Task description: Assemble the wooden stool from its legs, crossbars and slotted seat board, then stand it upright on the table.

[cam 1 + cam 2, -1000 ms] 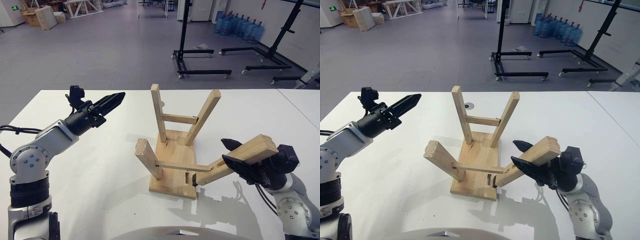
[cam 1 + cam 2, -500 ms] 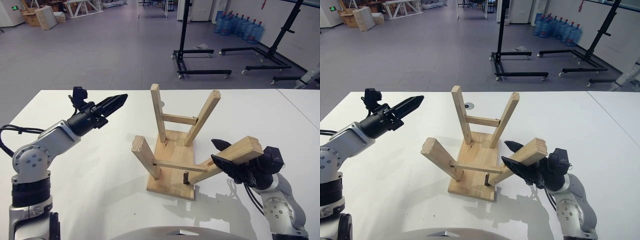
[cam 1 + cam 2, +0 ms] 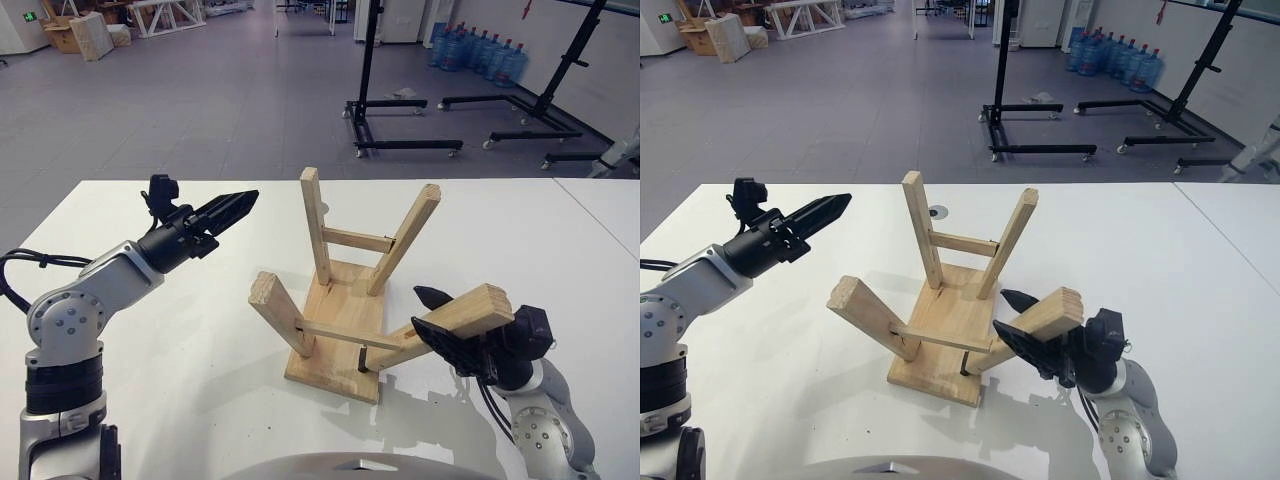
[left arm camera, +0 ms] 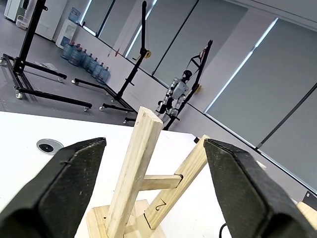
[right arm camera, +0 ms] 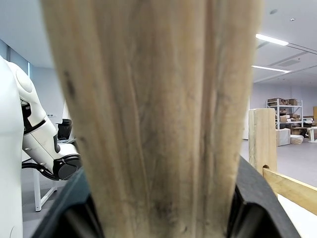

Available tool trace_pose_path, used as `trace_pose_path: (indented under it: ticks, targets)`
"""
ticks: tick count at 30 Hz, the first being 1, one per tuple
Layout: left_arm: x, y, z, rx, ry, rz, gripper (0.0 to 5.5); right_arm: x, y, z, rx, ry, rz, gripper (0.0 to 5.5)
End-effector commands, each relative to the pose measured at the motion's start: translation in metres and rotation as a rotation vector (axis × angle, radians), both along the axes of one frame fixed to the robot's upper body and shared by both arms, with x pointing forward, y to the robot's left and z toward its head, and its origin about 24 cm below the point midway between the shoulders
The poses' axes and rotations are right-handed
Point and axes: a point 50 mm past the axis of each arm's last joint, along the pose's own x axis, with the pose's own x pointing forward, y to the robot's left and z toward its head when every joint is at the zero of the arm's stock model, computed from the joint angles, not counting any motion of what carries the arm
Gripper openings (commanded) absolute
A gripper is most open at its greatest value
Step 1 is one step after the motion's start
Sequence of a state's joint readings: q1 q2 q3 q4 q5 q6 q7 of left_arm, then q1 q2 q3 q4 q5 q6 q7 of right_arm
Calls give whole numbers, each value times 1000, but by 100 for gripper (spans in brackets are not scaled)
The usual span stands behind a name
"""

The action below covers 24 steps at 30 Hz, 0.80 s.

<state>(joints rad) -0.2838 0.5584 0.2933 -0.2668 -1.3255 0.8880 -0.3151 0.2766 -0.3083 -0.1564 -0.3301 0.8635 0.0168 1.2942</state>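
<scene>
My right gripper (image 3: 424,312) is clamped on a wooden stool leg (image 3: 478,302), one finger above and one below the wood, close to the leg's free end. From the grip, that leg slants down and away toward the slotted seat board (image 3: 350,295), which lies flat on the white table (image 3: 200,330), ahead and to the left of this gripper. I cannot tell whether its foot end is seated in the board.

A thin crossbar (image 3: 335,333) runs from the held leg across to its partner leg (image 3: 275,310) on the far side from my right gripper. That partner leans outward too, with its lower end at the board's near corner.

Beyond this tilted pair, farther from my right gripper, two more legs (image 3: 315,225) stand up from the board's far end, the left one nearly upright and the right one (image 3: 410,235) leaning. A short crossbar (image 3: 358,239) joins them.

My left gripper (image 3: 247,198) hangs in the air with its fingers spread apart, holding nothing. Its tips point at the standing legs, and it is apart from them and above the table. In the left wrist view, the nearer standing leg shows between the two fingers.
</scene>
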Motion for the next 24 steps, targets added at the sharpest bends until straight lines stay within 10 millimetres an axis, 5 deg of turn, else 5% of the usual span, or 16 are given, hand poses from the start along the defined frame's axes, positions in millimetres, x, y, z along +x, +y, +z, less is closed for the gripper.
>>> trace_pose_path:
  ticks: [1, 24]
  targets:
    - [-1, -3, 0, 12, -1, -12, 361, -1, 1, -3, -32, 9, 8, 205]
    - [-2, -6, -3, 17, 0, -16, 361, 1, -4, 4, -75, -48, -2, 205]
